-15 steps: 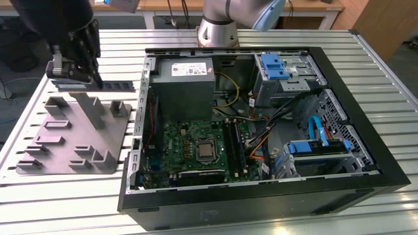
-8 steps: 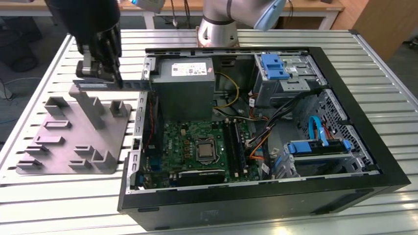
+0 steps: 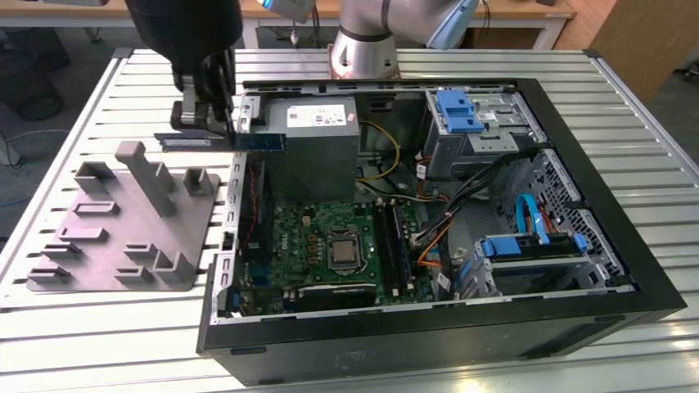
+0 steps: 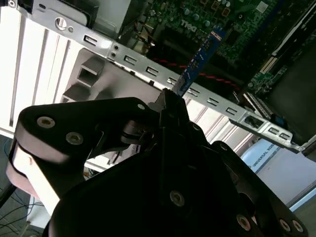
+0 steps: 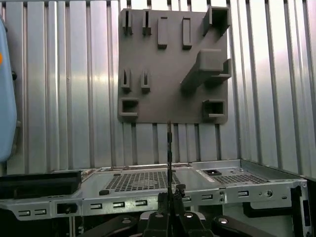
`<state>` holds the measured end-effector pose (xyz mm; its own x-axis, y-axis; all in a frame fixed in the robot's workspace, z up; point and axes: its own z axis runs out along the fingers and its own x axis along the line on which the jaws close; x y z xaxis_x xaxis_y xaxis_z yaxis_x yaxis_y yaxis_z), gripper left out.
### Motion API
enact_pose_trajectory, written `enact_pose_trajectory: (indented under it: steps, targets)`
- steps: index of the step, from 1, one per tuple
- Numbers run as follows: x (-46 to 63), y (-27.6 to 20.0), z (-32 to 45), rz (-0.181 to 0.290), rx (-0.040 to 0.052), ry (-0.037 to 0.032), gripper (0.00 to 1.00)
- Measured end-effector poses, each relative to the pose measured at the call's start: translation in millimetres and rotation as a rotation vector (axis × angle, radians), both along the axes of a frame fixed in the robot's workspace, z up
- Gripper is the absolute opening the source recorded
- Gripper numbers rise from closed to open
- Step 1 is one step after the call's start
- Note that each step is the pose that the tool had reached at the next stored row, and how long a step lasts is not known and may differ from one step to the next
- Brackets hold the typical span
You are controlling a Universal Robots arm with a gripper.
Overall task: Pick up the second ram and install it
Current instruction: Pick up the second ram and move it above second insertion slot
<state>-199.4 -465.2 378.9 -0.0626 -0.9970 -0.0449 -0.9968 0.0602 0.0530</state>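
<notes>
My gripper point(image 3: 209, 131) hangs above the open computer case's point(image 3: 611, 188) edge on the exterior view's left, shut on the second ram point(image 3: 262, 142). The ram is a thin dark blue-green stick held level, reaching from above the grey block point(image 3: 120, 221) to the case's wall. In the second wrist view the ram point(image 4: 200, 59) sticks out from between my gripper point(image 4: 171, 104) over the case's metal rail. In the first wrist view it shows edge-on as a thin line point(image 5: 169, 148) rising from my gripper point(image 5: 170, 195). The black slots point(image 3: 394, 237) lie on the green motherboard point(image 3: 317, 233).
The grey block with upright posts point(image 5: 173, 64) sits on the slatted metal table point(image 3: 98, 98) beside the case. Inside the case are a grey power supply point(image 3: 311, 135), blue drive brackets point(image 3: 459, 110) and loose cables point(image 3: 459, 205). The arm's base point(image 3: 366, 49) stands behind the case.
</notes>
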Motion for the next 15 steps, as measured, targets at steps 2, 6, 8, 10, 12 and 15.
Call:
enact_pose_trajectory:
  steps: [2,6,8,10,12,15]
  targets:
    - [5.6,0.0,-0.3,0.000,0.0001,0.0000,0.14]
    - [17.8,0.1,-0.8,0.000,0.0001,0.0000,0.14]
    - [23.8,0.2,-1.1,0.000,0.0001,0.0000,0.14]
    - [29.5,0.3,-1.3,0.000,0.0000,0.0001,0.14]
    - [35.8,0.4,-1.6,0.000,0.0001,0.0000,0.14]
    - [44.9,0.5,-2.0,0.000,0.0001,0.0000,0.14]
